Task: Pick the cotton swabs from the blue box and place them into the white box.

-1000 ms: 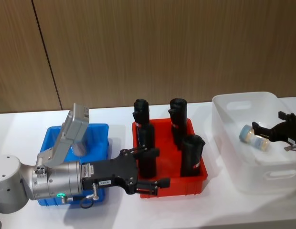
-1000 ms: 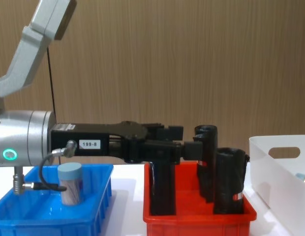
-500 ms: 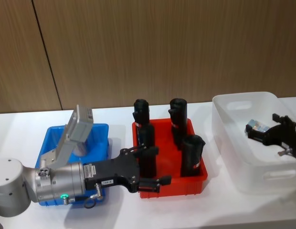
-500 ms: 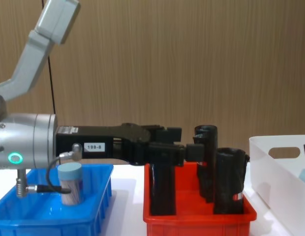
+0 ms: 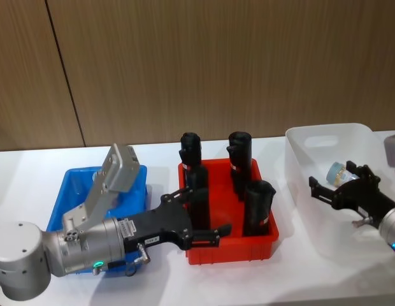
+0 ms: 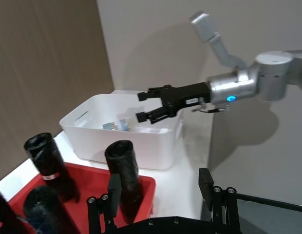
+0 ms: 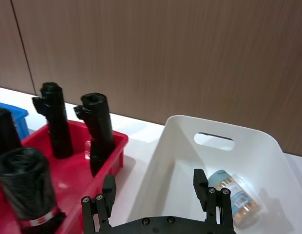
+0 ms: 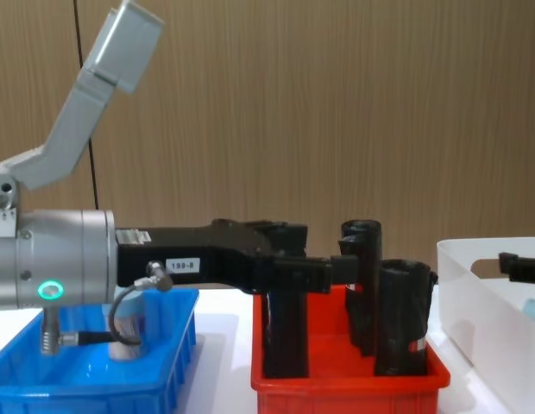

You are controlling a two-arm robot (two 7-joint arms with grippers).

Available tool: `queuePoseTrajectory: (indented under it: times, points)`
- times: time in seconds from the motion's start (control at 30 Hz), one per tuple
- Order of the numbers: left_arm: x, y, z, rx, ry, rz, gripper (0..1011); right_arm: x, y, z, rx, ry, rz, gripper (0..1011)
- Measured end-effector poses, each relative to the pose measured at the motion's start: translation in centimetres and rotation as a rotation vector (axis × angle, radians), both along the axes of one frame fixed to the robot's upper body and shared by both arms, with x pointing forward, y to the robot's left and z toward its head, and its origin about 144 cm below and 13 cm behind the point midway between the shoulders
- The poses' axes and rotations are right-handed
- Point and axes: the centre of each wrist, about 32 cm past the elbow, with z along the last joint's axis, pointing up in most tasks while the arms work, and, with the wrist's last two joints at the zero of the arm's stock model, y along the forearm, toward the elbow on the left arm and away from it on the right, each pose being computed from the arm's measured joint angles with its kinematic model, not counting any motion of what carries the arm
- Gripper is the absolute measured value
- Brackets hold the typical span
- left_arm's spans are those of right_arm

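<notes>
My white table (image 5: 153, 159) stands before a wood-panelled wall (image 5: 216, 64). Nearest, my left gripper (image 5: 207, 211) hangs with fingers spread and empty over the near-left part of the red bin (image 5: 248, 245) at 12 o'clock, among the black rolls (image 5: 258, 205). At 10 o'clock my arm covers much of the blue box (image 5: 70, 185). A pale shape (image 8: 131, 328) behind my cable there is probably a swab tub, its lid hidden. At 2 o'clock my right gripper (image 5: 334, 178), fingers apart and holding nothing, hovers over the white box (image 5: 350, 237). One cotton swabs tub (image 5: 338, 171) lies in it on its side.
</notes>
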Motion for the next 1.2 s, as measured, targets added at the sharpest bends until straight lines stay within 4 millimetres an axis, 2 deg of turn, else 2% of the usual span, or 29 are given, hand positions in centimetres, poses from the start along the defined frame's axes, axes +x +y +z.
queuePoseTrajectory:
  times: [0.77, 0.97, 1.2]
  points:
    - [-2.2, -1.8, -0.8, 0.016, -0.076, 0.244, 1004, -6.6, 5.4, 0.1, 0.105, -0.111, 0.014, 1001]
    - [-2.8, -2.3, -1.0, 0.017, -0.098, 0.308, 1004, -7.7, 6.0, 0.3, 0.125, -0.126, 0.012, 1001]
    - [-3.5, -2.8, -1.2, 0.016, -0.119, 0.371, 1004, -7.9, 6.2, 0.3, 0.129, -0.128, 0.01, 1001]
